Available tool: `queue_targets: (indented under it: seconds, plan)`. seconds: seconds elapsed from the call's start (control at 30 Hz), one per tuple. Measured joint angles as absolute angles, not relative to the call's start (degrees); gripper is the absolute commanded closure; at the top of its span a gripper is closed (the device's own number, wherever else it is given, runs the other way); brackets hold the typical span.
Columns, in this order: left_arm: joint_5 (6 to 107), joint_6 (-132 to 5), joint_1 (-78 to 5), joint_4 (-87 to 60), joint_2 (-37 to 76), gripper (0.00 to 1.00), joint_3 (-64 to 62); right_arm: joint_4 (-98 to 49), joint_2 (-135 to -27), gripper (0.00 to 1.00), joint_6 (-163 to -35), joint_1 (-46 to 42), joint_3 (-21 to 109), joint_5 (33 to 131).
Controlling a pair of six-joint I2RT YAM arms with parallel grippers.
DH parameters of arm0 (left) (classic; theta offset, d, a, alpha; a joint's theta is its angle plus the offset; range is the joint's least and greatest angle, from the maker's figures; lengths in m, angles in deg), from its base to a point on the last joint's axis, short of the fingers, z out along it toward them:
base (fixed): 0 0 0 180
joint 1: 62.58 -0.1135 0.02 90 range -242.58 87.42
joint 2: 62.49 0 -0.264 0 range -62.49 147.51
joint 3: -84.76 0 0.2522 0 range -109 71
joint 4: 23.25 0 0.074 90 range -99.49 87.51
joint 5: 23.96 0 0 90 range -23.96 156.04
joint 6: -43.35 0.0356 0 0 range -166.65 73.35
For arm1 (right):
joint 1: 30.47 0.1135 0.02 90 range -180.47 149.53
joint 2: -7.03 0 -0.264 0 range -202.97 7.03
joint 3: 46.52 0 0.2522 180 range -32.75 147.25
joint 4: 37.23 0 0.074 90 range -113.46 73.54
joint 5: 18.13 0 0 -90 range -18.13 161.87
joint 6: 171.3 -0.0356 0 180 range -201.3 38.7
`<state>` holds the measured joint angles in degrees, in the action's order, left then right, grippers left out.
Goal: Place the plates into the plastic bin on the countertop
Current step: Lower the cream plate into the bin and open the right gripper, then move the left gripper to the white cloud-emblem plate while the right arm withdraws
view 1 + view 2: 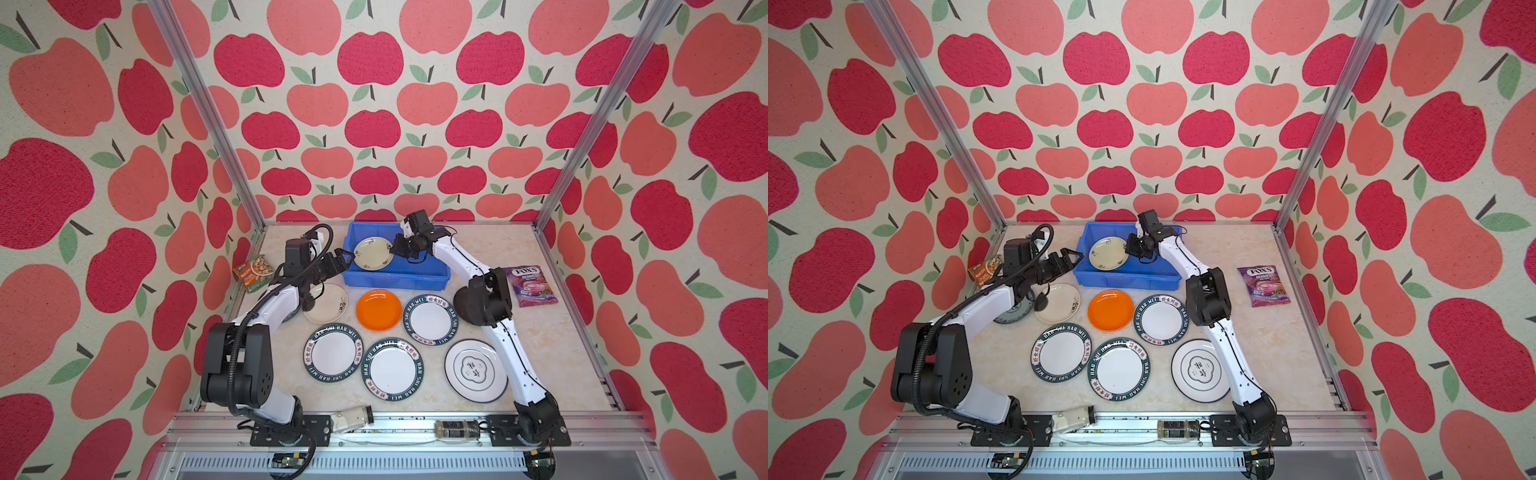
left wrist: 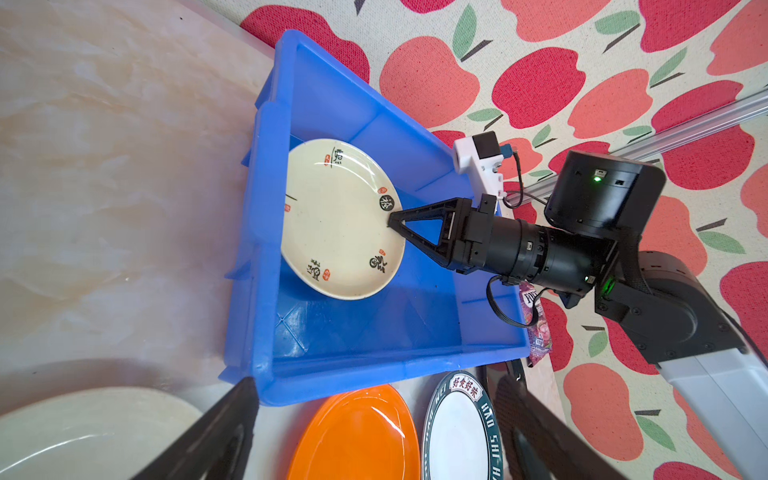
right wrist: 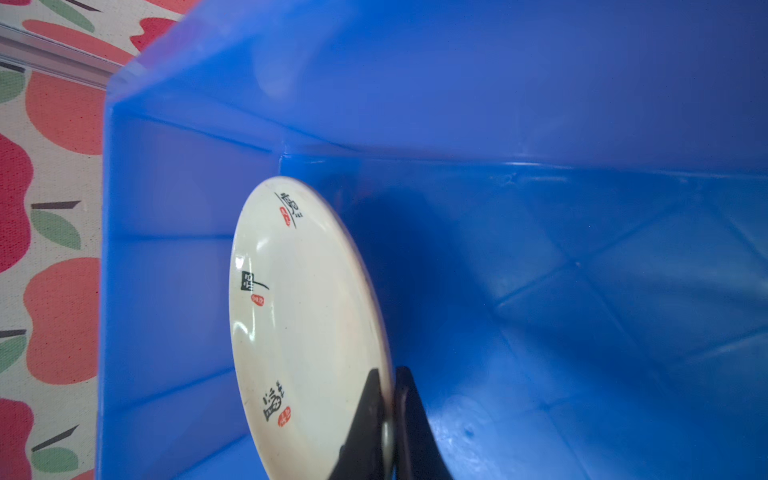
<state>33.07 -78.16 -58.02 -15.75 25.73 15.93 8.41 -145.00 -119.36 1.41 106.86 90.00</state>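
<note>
My right gripper (image 1: 392, 248) (image 3: 389, 374) is shut on the rim of a cream plate with ink characters (image 1: 373, 253) (image 3: 299, 311) (image 2: 336, 220). It holds the plate tilted inside the left half of the blue plastic bin (image 1: 397, 278) (image 2: 266, 208). My left gripper (image 1: 347, 259) (image 2: 374, 380) hangs open and empty just outside the bin's left front corner. On the countertop (image 1: 540, 332) lie a cream ink-blotched plate (image 1: 328, 305), an orange plate (image 1: 378, 310), three green-rimmed plates (image 1: 430, 320) (image 1: 333, 353) (image 1: 392, 370) and a large emblem plate (image 1: 473, 370). A blue-patterned plate (image 1: 1013, 313) peeks out under the left arm.
A snack packet (image 1: 251, 272) leans at the left wall and a purple candy packet (image 1: 530, 286) lies right of the bin. Two glass jars (image 1: 353, 417) (image 1: 457, 430) rest on the front rail. A black round shape (image 1: 459, 303) sits under the right elbow.
</note>
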Motion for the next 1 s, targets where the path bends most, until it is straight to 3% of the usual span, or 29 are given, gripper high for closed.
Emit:
queue_targets:
  seconds: [0.23, 0.37, 0.6, 0.67, 0.73, 0.83, 1.0]
  plan:
    - [33.97, -77.54, -56.73, -15.62, 25.76, 0.09, 15.93, 8.83, -146.12, 0.99, -120.08, 1.69, 107.73, 90.81]
    - [34.62, -76.91, -55.62, -15.31, 25.8, 0.09, 15.93, 8.83, -146.16, 0.81, -120.5, 1.82, 107.82, 90.9]
    - [35.39, -76.43, -54.68, -14.52, 26.04, 0.09, 15.93, 9.64, -146.16, 0.67, -120.21, 2.0, 107.82, 89.94]
    - [35.78, -75.84, -54.48, -14.26, 26.04, 0.08, 15.93, 10.07, -146.16, 0.57, -119.6, 2.06, 107.93, 89.15]
    - [36.11, -75.45, -54.3, -13.98, 26.02, 0.06, 15.93, 10.73, -146.14, 0.41, -118.6, 2.15, 107.95, 88.3]
    - [36.87, -75.03, -53.91, -13.41, 26.02, 0.01, 15.89, 11.43, -145.96, 0.31, -117.0, 2.15, 108.02, 87.29]
    - [39.95, -73.57, -52.88, -10.39, 26.0, 0.01, 14.42, 14.29, -143.38, 0.3, -114.92, 2.13, 108.02, 85.02]
